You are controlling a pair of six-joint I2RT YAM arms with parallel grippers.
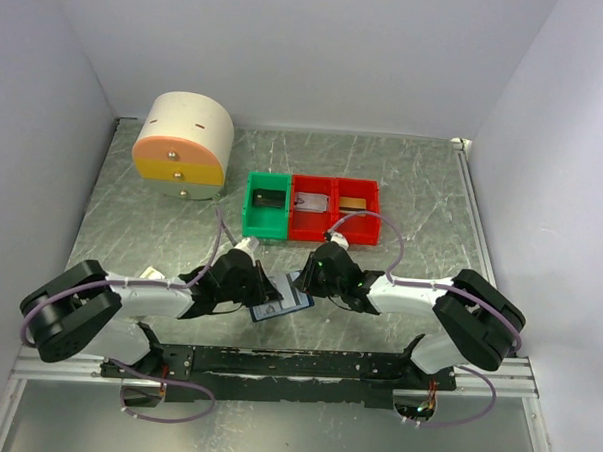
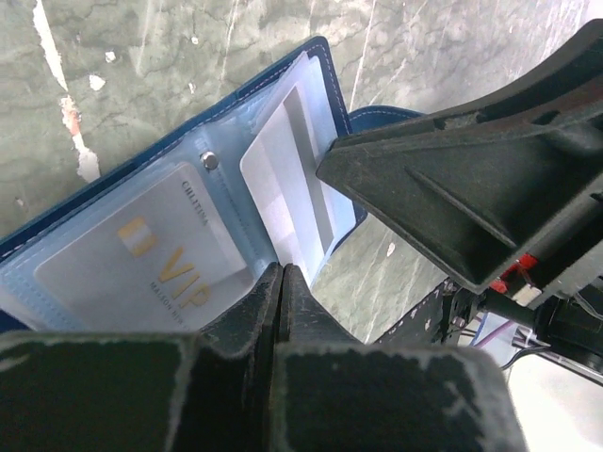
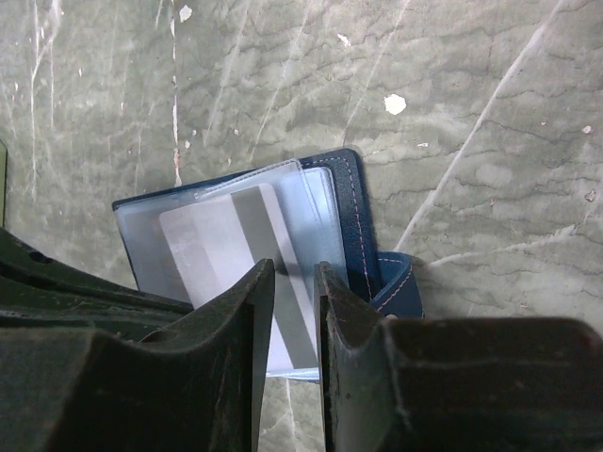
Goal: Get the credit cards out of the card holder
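Navy card holder (image 3: 356,218); grey, gold-lettered credit cards (image 2: 141,256).

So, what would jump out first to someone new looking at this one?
Both claws meet over the open navy card holder at the near middle of the table: the left claw is shut at its edge, and the right claw sits over it, jaws slightly apart. A pale striped card lies inside a clear sleeve beside a pocketed VIP card. At the back stand green and red bins and a cream drawer unit.
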